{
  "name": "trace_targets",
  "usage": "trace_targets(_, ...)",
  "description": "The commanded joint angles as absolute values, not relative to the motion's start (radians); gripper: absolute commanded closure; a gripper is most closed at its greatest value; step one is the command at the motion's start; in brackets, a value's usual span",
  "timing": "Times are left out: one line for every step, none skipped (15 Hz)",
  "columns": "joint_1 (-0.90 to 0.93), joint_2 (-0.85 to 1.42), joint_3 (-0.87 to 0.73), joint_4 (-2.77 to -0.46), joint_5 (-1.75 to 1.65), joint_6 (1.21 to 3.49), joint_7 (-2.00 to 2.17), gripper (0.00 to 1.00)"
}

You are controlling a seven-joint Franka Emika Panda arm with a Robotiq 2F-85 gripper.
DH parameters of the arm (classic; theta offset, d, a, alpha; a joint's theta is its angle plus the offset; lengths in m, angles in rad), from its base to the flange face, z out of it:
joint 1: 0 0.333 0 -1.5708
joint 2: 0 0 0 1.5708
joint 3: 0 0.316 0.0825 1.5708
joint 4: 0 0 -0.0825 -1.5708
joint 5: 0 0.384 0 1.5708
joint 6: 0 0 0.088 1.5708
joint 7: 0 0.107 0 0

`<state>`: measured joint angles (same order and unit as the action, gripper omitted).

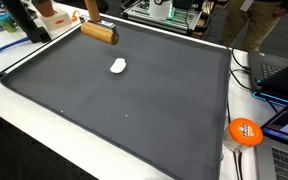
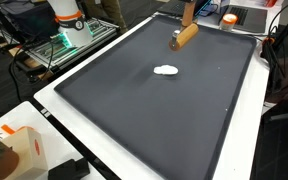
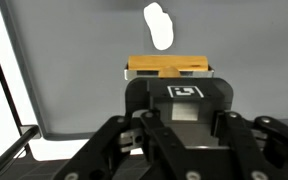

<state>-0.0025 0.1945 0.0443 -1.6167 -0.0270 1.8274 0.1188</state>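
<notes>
In the wrist view my gripper [image 3: 174, 105] comes in from the bottom. Its jaws are closed round a dark block with a square printed marker [image 3: 186, 92] on top. A wooden bar [image 3: 168, 67] fixed to the block's far end sticks out ahead. Both exterior views show this wooden bar [image 1: 99, 32] [image 2: 185, 37] well above the far part of the dark mat [image 1: 134, 110]. The gripper above it is hard to make out there. A small white lump [image 3: 159, 25] [image 1: 118, 66] [image 2: 166, 70] lies on the mat just beyond the bar, apart from it.
A white table border [image 2: 94, 125] frames the mat. An orange-lidded jar [image 1: 245, 131] and laptops [image 1: 287, 75] sit past one side. A rack with green-lit electronics [image 2: 69, 45] and a cardboard box [image 2: 19, 150] stand off the mat's other edges.
</notes>
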Motion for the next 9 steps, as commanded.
trace_targets(0.005,0.255,0.03,-1.533,-0.009,1.781,0.108,0.78)
trace_targets(0.003,0.267,0.03,-1.517,-0.004,1.773,0.101,0.78)
trace_targets(0.002,0.281,0.03,-1.498,0.001,1.763,0.095,0.78)
trace_targets(-0.001,0.301,0.029,-1.47,0.008,1.745,0.091,0.78)
trace_targets(0.0,0.32,0.027,-1.442,0.008,1.724,0.093,0.78)
trace_targets(-0.001,0.339,0.026,-1.414,0.009,1.702,0.094,0.78)
trace_targets(-0.001,0.357,0.024,-1.385,0.01,1.68,0.095,0.78)
trace_targets(0.0,0.375,0.022,-1.356,0.008,1.661,0.099,0.78)
trace_targets(0.0,0.393,0.02,-1.326,0.008,1.639,0.1,0.78)
